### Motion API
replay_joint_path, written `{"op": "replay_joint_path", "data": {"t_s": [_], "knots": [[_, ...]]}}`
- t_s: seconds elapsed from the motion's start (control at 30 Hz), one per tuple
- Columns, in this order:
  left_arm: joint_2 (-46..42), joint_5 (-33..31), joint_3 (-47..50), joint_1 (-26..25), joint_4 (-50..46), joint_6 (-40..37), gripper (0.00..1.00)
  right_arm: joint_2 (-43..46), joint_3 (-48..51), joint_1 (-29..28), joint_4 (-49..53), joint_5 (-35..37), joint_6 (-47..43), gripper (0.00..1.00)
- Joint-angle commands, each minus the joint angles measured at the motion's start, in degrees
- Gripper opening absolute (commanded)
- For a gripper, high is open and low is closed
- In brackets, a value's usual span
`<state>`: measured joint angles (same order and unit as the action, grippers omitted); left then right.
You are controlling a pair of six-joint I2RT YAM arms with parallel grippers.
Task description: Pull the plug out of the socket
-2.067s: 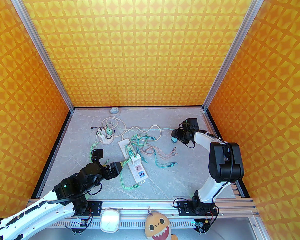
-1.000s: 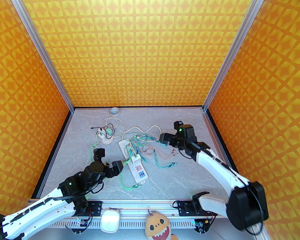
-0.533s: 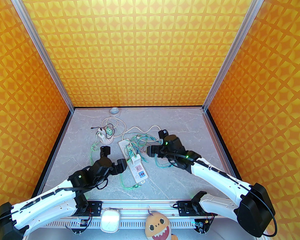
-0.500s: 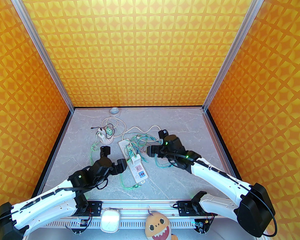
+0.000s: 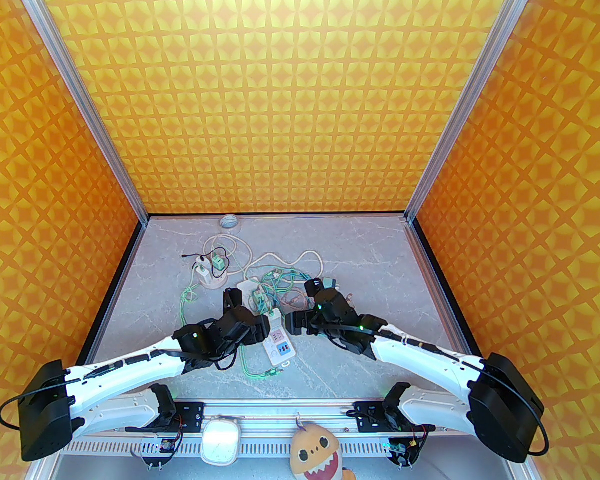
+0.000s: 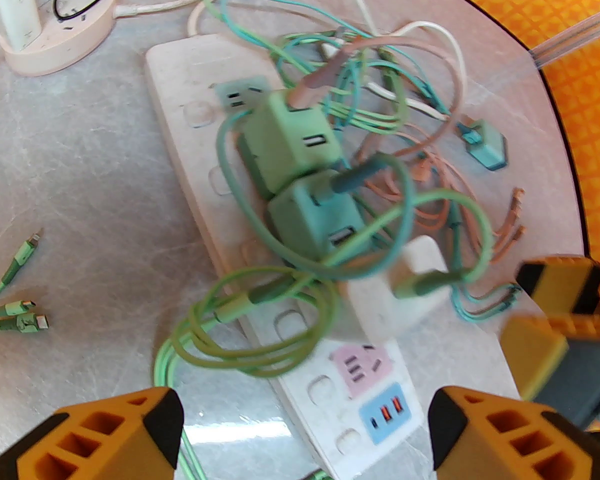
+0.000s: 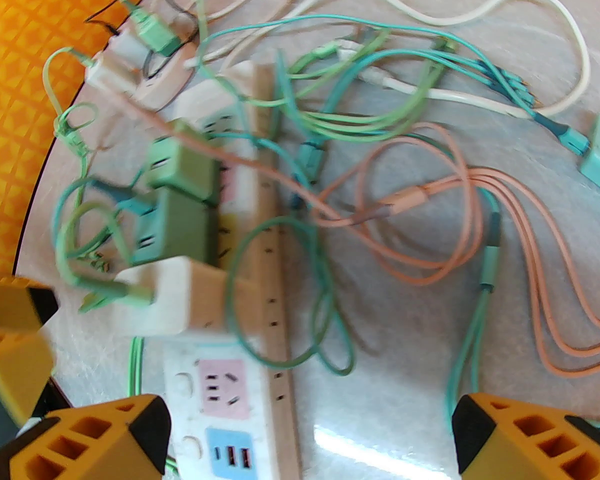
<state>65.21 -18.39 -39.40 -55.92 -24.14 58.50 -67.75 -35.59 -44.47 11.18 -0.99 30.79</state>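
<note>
Cables (image 5: 280,279) tangle over the power strip (image 5: 281,349), which lies near the middle of the top view with its long axis running from upper left to lower right. I see the white plug (image 5: 274,319) seated on it just above the pink and blue socket faces, standing up off the strip. In the left wrist view its green cable (image 6: 420,285) leaves towards the right, then loops back to the left. The left gripper (image 5: 258,326) sits just left of the plug and the right gripper (image 5: 291,321) just right, both spread wide and holding nothing. The wrist views are blurred, so I cannot tell whether any finger touches the plug.
</note>
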Motion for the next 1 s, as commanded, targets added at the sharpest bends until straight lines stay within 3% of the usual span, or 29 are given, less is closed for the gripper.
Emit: {"op": "replay_joint_path", "data": {"t_s": [0.0,0.13,0.4,0.47,0.7,0.97], "knots": [[-4.20,-1.87,1.90,2.10,0.73,0.41,0.83,2.09,0.20,-2.76,-0.58,4.47,-1.40,0.98],[-7.48,1.55,4.24,6.91,3.75,-3.34,0.83,-0.57,-2.19,-5.87,0.01,6.66,-2.38,0.98],[-5.85,17.10,8.10,21.12,13.94,-8.01,0.84,-8.69,-9.85,-12.47,1.75,13.43,-3.38,0.99],[-4.36,19.01,8.41,23.44,15.24,-8.46,0.85,-10.78,-12.23,-13.26,3.33,14.02,-3.65,0.93],[1.93,21.83,8.81,26.48,20.10,-10.23,0.90,-17.06,-17.64,-13.98,7.28,16.00,-2.41,0.70],[7.03,21.69,7.78,26.83,20.93,-9.47,0.98,-21.68,-20.52,-14.04,9.39,16.17,-1.15,0.67]]}}
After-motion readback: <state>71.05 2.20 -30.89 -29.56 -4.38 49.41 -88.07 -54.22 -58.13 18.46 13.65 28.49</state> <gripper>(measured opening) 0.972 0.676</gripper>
